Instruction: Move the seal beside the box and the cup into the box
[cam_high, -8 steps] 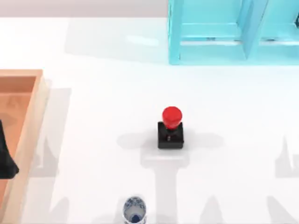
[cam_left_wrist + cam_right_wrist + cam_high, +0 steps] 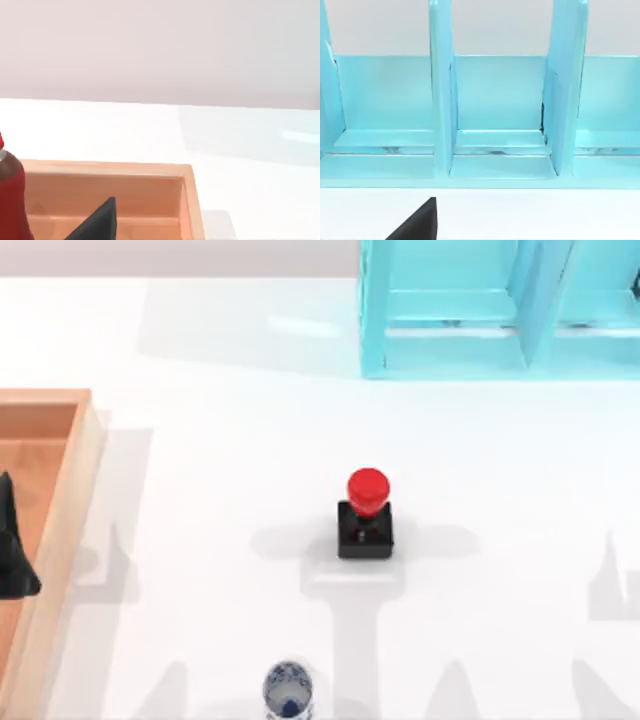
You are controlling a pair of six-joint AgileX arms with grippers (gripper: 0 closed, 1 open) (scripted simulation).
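The small seal with a glossy red ball knob on a black square block [image 2: 366, 517] stands upright near the middle of the white worktop [image 2: 220, 470], well apart from everything else. The tiny white cup with a blue porcelain-style pattern and blue inside [image 2: 288, 692] sits upright at the worktop's near edge, left of the seal and apart from it. The large shallow wooden box with an orange-brown floor and lighter tan walls [image 2: 70, 490] lies along the left edge. The left pincer [image 2: 12, 550] hangs over the box's floor, a dark shape at the picture's left border; whether its fingers are apart or together cannot be told. A cyan shelf unit with upright dividers [image 2: 470, 310] stands at the far edge, toward the right corner. In the right wrist view, the right pincer's dark fingertip [image 2: 417, 222] is over bare worktop facing that shelf unit; its state cannot be told either.
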